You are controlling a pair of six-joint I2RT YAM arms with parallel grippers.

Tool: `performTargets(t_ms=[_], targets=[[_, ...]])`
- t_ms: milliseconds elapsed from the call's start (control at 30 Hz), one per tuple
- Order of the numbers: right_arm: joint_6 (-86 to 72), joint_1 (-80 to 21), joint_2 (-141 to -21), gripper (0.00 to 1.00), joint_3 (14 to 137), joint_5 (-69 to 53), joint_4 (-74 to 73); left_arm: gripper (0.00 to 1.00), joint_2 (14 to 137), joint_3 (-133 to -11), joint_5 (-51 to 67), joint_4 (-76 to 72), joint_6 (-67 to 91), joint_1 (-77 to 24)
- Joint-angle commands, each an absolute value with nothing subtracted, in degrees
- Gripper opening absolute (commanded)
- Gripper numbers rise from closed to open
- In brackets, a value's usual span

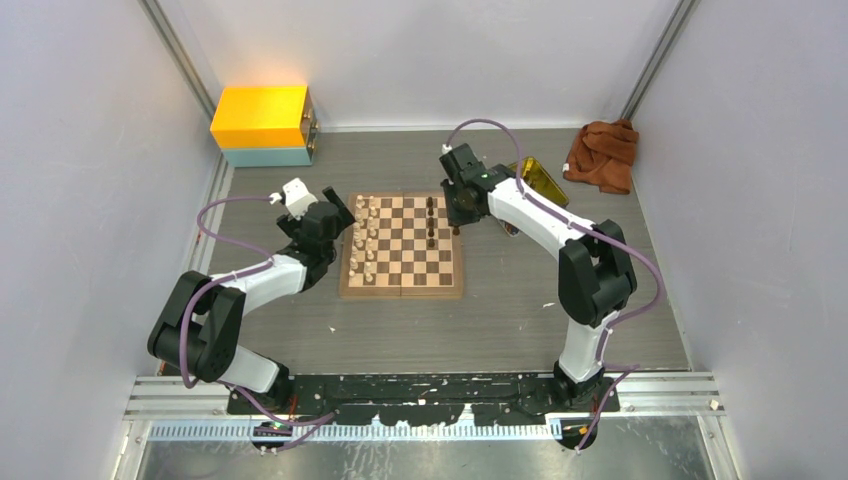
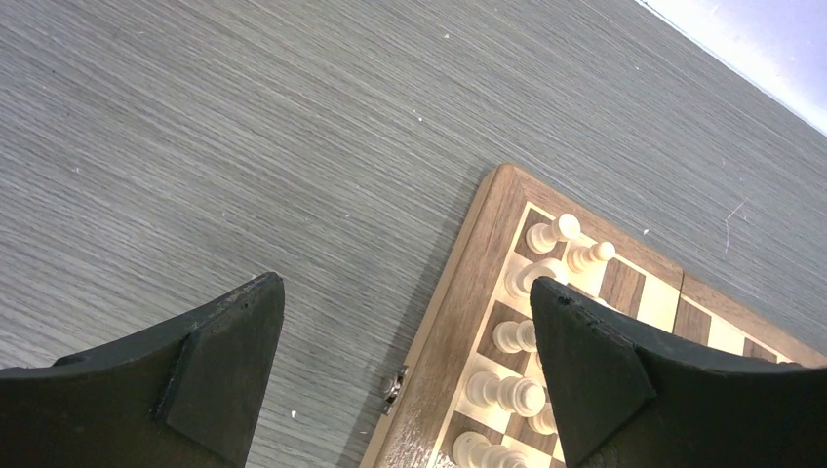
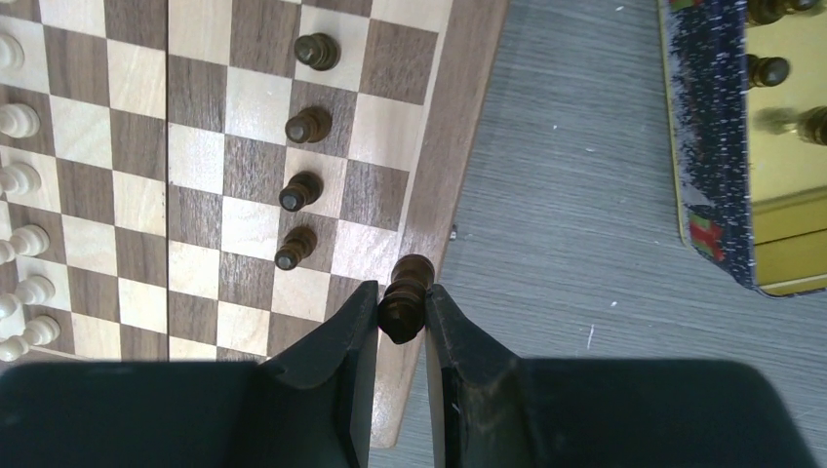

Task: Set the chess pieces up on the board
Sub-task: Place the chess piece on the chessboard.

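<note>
Placing of a dark piece is in hand: the right pincer (image 3: 402, 310) grips one dark chessman (image 3: 410, 278) over the board (image 3: 458, 146) at its edge. Four dark pieces (image 3: 299, 190) stand in a row just ahead-left of it; next, I judge, shift left to the free square, lower, release. The left pincer (image 2: 408, 292) gapes wide, empty.

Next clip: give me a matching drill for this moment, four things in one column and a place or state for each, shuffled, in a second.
Things
1 left gripper
2 right gripper
3 pale chess pieces
4 brown cloth

Place or state
A far right corner of the table
B shut on a dark chess piece
C open, at the left edge of the board
D standing along the board's left side

Pairs: 1-C, 2-B, 3-D, 4-A.
</note>
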State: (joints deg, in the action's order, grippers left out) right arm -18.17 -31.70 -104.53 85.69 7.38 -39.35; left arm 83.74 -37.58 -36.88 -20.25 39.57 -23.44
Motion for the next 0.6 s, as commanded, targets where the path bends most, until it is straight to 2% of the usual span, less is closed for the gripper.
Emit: performTargets(t_ms=[0,567], targets=[[-18.69,-33.22,-105.24,0.01,85.48,7.25,-37.46,0.96,82.53,-38.69,-38.98,-22.58,39.02,-23.91],[-19.38,-35.56,-107.23,0.01,85.08,7.06,-36.31,0.96,82.66,-38.28,-39.19,-22.92,39.2,-24.08]])
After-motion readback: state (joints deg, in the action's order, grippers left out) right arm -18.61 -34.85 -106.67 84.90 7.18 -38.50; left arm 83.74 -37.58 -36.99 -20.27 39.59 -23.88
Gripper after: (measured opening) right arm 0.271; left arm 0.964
